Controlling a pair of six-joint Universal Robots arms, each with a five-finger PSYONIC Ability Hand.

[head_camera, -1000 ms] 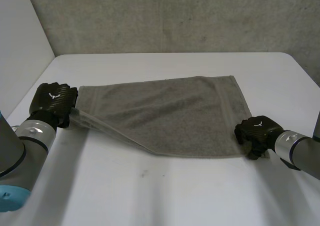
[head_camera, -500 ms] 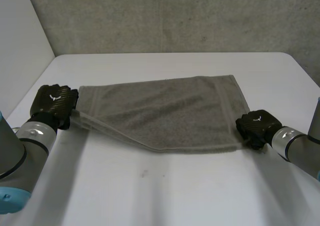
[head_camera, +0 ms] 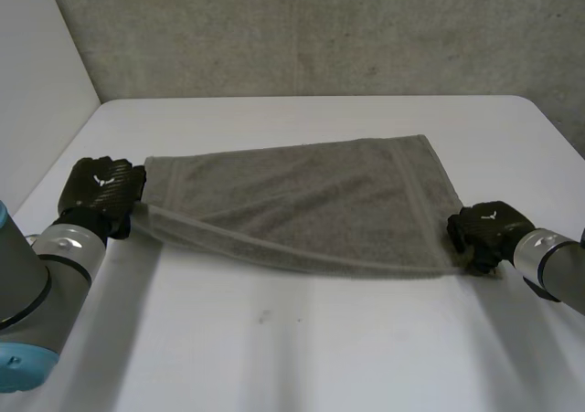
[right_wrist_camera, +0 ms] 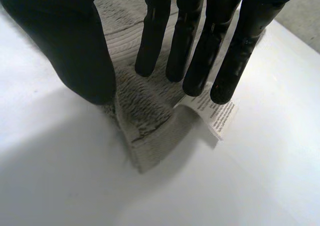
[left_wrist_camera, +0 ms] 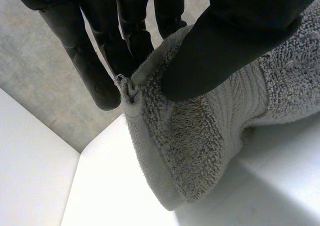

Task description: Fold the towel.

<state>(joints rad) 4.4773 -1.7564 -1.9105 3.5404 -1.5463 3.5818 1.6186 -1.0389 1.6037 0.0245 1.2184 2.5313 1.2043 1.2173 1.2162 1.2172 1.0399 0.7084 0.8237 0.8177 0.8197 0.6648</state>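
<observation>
A grey towel lies spread across the middle of the white table, its near edge raised and stretched between my two hands. My left hand is at the towel's near left corner; in the left wrist view its thumb and fingers pinch that corner of the towel. My right hand is at the near right corner. There its thumb and straight fingers pinch the towel, and a white care label hangs below the fingertips.
A grey wall stands behind the table's far edge, and a white panel closes off the left side. Bare table surface lies in front of the towel and beyond its far edge.
My right hand has moved to the right with its corner, pulling the near edge straighter and tauter. The left hand has shifted only slightly and keeps its pinch.
</observation>
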